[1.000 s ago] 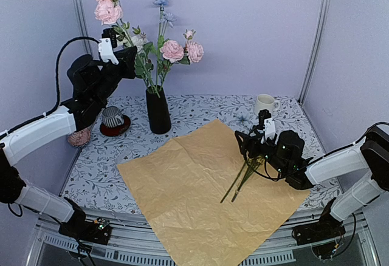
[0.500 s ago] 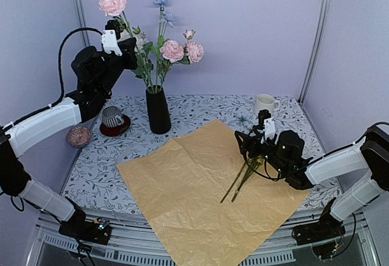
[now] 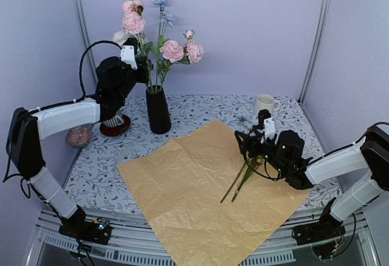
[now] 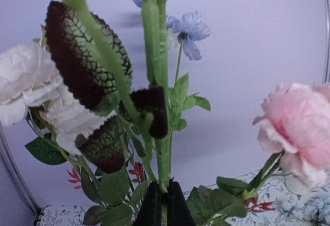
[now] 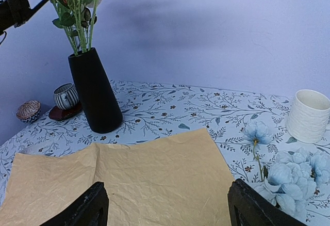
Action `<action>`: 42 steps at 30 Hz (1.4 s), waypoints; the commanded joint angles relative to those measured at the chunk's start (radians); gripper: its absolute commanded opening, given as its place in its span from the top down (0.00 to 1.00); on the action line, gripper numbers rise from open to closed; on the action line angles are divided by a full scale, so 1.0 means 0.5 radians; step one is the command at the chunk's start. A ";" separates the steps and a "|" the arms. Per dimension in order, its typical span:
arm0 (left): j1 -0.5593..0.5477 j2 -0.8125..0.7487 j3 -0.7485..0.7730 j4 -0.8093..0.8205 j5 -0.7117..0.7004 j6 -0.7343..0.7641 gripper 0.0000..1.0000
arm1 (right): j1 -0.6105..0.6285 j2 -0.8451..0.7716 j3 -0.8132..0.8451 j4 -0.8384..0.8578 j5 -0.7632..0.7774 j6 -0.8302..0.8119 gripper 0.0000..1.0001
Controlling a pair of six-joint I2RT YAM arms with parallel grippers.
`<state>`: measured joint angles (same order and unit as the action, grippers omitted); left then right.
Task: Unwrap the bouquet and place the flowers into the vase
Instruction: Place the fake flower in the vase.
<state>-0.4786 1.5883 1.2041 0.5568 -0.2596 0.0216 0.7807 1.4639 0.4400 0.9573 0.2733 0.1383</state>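
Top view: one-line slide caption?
Left gripper holds a pink rose at the black vase; right gripper open above stems on the unfolded paper.

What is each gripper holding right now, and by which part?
The left gripper is shut on the green stem of a pink flower, well below the bloom. The right gripper is open and holds nothing.

You have open tabletop between the vase (image 3: 158,111) and the mug (image 3: 264,103) and flat paper (image 3: 182,187) in the middle; flowers (image 3: 173,50) crowd the vase mouth, a striped cup (image 3: 112,117) flanks it, and loose stems (image 3: 240,184) lie on the paper.
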 commanded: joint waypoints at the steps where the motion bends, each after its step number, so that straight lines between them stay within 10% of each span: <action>1: 0.040 0.112 0.075 -0.163 -0.168 -0.137 1.00 | 0.009 0.016 0.053 -0.007 -0.034 -0.010 0.18; 9: 0.043 0.244 0.016 -0.402 -0.015 -0.409 0.99 | 0.011 0.072 0.115 -0.083 -0.078 0.004 0.18; 28: 0.046 -0.218 -0.487 -0.324 0.155 -0.540 0.36 | 0.009 0.110 0.163 -0.149 -0.078 0.015 0.19; 42: 0.031 -0.951 -1.237 -0.230 0.371 -0.637 0.23 | 0.009 -0.217 0.492 -1.379 0.058 0.703 0.28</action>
<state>-0.4637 1.1923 0.6666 0.4046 -0.1314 -0.2665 0.7807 1.4170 0.6579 0.4908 0.3199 0.3222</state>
